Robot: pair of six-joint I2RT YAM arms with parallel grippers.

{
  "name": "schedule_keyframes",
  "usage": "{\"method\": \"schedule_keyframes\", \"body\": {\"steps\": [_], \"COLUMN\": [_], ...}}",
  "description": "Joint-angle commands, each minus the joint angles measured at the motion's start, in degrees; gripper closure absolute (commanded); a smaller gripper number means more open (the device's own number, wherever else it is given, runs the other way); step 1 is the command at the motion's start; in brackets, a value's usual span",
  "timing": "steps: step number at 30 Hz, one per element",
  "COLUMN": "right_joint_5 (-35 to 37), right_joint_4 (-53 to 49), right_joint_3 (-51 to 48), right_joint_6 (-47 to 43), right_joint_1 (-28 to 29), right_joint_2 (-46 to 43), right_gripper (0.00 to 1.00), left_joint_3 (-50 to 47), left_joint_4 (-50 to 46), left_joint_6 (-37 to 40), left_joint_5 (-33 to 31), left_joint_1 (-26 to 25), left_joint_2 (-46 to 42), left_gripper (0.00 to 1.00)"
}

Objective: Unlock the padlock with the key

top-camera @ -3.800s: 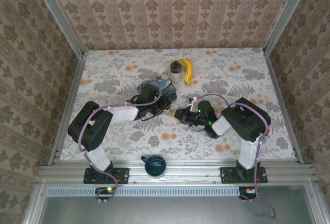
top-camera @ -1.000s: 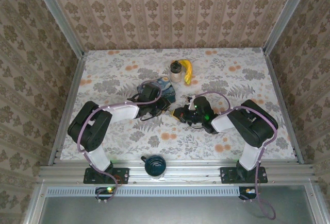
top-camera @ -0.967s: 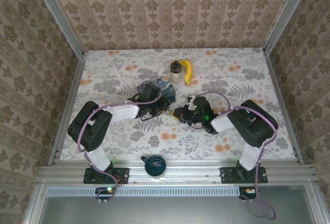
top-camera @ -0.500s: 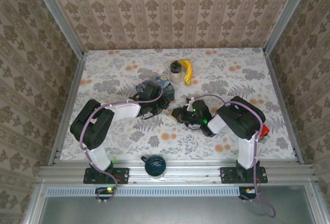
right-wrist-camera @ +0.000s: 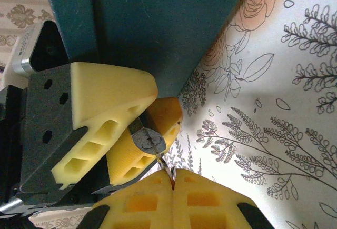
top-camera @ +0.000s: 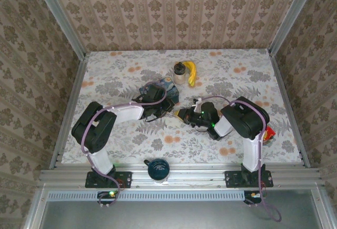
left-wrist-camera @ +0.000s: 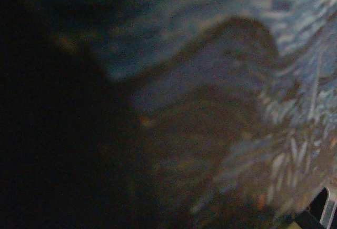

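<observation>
The padlock (right-wrist-camera: 149, 138) is a small dark block whose grey keyhole face points at the right wrist camera. My left gripper (right-wrist-camera: 158, 114) is shut on it, one yellow finger (right-wrist-camera: 105, 102) on each side. The thin metal key (right-wrist-camera: 164, 163) runs from the keyhole down into my right gripper (right-wrist-camera: 172, 179), whose yellow pads are pressed shut on it. From above, the left gripper (top-camera: 169, 110) and right gripper (top-camera: 180, 116) meet tip to tip mid-table. The blue tin box (top-camera: 167, 88) lies just behind them. Its painted lid (left-wrist-camera: 253, 81) is a dark blur in the left wrist view.
A small jar (top-camera: 180, 72) and a banana (top-camera: 192, 73) stand behind the tin. A dark cup (top-camera: 157, 168) sits on the front rail between the arm bases. Something red (top-camera: 269, 132) lies beside the right arm. The floral table (top-camera: 116, 76) is walled in on three sides.
The right arm has shifted, but its gripper has moved only slightly. The left arm has barely moved.
</observation>
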Motion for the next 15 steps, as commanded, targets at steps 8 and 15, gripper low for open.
{"method": "schedule_keyframes", "body": {"steps": [8, 15], "right_joint_5": [2.11, 2.24], "right_joint_4": [-3.22, -6.07], "right_joint_3": [0.96, 3.49], "right_joint_6": [-1.62, -4.68], "right_joint_1": [-1.08, -1.17], "right_joint_2": [-1.53, -1.17], "right_gripper": [1.00, 1.00], "left_joint_3": [0.68, 1.76], "left_joint_4": [-3.51, -3.98], "left_joint_6": [-3.02, -2.51], "left_joint_5": [7.89, 8.72], "left_joint_1": [-1.47, -1.71], "left_joint_2": [0.05, 0.68], "left_gripper": [0.86, 0.86]}}
